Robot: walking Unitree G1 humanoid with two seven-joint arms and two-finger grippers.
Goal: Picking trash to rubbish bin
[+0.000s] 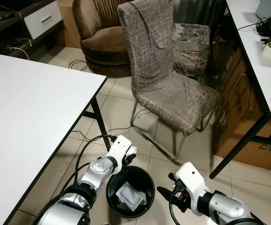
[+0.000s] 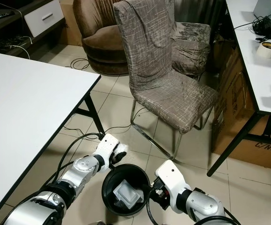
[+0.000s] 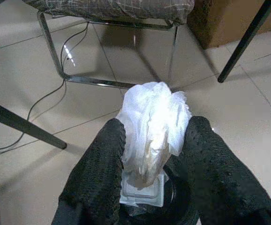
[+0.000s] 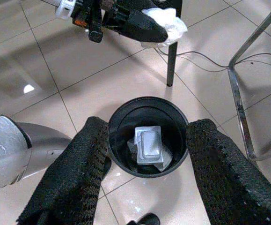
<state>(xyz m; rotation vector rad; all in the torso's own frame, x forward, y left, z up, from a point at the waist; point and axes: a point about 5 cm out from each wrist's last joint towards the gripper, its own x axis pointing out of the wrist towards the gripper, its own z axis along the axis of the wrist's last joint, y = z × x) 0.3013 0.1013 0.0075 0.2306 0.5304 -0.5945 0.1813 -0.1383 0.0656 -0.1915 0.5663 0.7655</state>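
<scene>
A black round rubbish bin [image 1: 147, 176] stands on the tiled floor just in front of me. A clear plastic container [image 1: 131, 196] and other scraps lie inside it. My left gripper [image 1: 129, 158] is shut on a crumpled white wad of tissue [image 3: 156, 122] and hovers over the bin's far left rim. In the left wrist view the wad bulges out between the two black fingers [image 3: 98, 173], with the bin below it. My right gripper [image 1: 165, 192] is well above the bin, to its right, open, with nothing held. Its wrist view looks down into the bin [image 4: 147, 99] between the spread fingers [image 4: 219, 164].
A white table [image 1: 27, 108] fills the left, its black leg [image 1: 100, 122] close behind the bin. A fabric-covered chair [image 1: 172, 93] with metal legs stands ahead, and a brown armchair [image 1: 102, 37] behind it. Another table [image 1: 261, 61] and cardboard boxes [image 1: 240, 108] are on the right. Cables [image 1: 91, 140] trail on the floor.
</scene>
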